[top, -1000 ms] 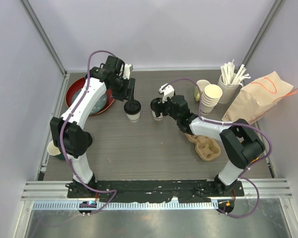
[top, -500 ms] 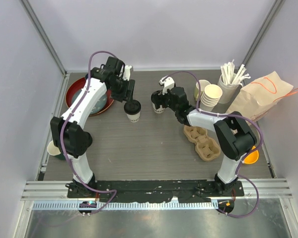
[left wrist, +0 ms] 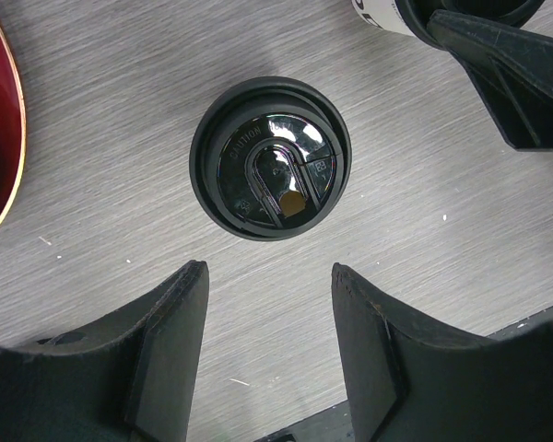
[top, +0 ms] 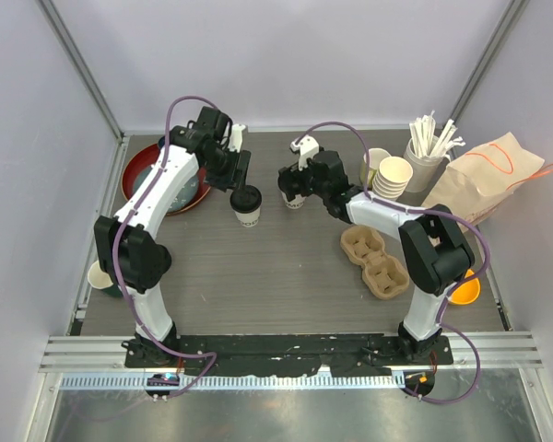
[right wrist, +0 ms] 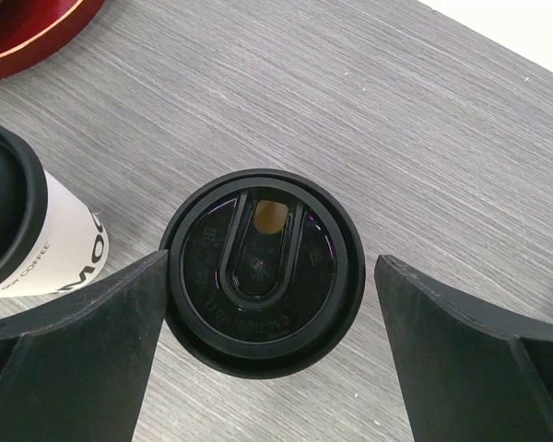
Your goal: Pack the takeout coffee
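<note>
Where the red tray [top: 146, 175] lies at the far left of the table [top: 258, 276], your left arm arches past it, elbow bent, and the left gripper [left wrist: 267, 270] points down at a slant. Its jaws are partly open and grasp nothing. The left takeout cup [left wrist: 271, 158] stands upright on the table just beyond the fingertips, apart from them. You can read raised letters, "CAUTION", on its glossy black lid. In the right wrist view its white side shows "COFFEE" in small print beside large letters "MOC".

Just to the right stands the right takeout cup [right wrist: 219, 304], also upright on the table. Your right arm folds back toward the middle and holds the right gripper [right wrist: 272, 267] above it. The jaws are parted with one finger close at each side of the lid, not clamped. The raised lettering on this lid also reads "CAUTION".

Farther right are a cardboard cup carrier [top: 376, 262] and a brown paper bag [top: 479, 184].
</note>
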Tool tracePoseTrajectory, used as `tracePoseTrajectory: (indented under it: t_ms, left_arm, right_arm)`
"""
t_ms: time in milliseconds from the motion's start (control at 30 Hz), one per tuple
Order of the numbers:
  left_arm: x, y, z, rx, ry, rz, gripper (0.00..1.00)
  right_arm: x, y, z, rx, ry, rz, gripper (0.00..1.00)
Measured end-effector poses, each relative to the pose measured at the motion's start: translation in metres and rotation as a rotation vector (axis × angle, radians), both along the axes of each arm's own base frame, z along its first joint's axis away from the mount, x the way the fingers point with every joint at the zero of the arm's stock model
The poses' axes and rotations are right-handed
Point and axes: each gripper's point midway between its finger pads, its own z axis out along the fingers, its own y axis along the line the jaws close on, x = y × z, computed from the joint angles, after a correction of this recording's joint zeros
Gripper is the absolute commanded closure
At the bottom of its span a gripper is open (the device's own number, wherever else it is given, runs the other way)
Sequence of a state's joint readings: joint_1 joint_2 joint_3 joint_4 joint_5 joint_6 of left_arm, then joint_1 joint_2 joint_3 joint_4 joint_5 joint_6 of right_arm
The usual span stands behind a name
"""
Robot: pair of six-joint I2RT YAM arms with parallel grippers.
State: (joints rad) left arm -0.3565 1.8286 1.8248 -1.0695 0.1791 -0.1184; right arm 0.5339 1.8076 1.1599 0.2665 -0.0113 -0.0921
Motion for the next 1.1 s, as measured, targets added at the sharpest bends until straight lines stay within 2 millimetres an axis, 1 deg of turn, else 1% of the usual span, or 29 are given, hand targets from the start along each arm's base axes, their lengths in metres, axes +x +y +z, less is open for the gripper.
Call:
tracePoseTrajectory:
  t_ms: [267,533,700,800,867,933,967,1033,1067,1100]
  left_arm:
    - [-0.001,0.000,0.000,0.001,0.002,-0.001,0.41]
    - [-0.001,0.001,-0.001,0.004,0.003,-0.006,0.41]
    - [-0.001,0.001,-0.001,0.007,0.001,-0.013,0.41]
    - [-0.001,0.001,-0.001,0.010,0.000,-0.019,0.41]
    - [-0.001,0.001,-0.002,0.011,0.000,-0.021,0.40]
    - [-0.002,0.002,-0.002,0.013,0.001,-0.023,0.39]
    - [-0.002,0.002,-0.003,0.015,0.002,-0.024,0.39]
    - [-0.003,0.003,-0.006,0.020,0.008,-0.027,0.39]
    - [-0.004,0.004,-0.008,0.023,0.013,-0.030,0.39]
    - [-0.005,0.005,-0.010,0.029,0.017,-0.033,0.39]
  right_arm:
    - [0.000,-0.002,0.001,-0.018,0.028,0.011,0.03]
    - [0.006,-0.007,0.009,-0.029,0.033,0.004,0.03]
    - [0.003,-0.008,0.008,-0.037,0.047,0.017,0.03]
    - [-0.004,-0.010,0.015,-0.041,0.055,0.024,0.02]
    - [-0.008,-0.014,0.032,-0.042,0.047,0.018,0.00]
    - [-0.010,-0.019,0.063,-0.036,0.023,0.002,0.00]
    - [-0.009,-0.024,0.088,-0.031,-0.004,-0.023,0.00]
    - [-0.009,-0.034,0.126,-0.015,-0.054,-0.064,0.00]
    - [-0.011,-0.043,0.150,-0.003,-0.082,-0.098,0.00]
    - [-0.015,-0.058,0.177,0.013,-0.114,-0.146,0.00]
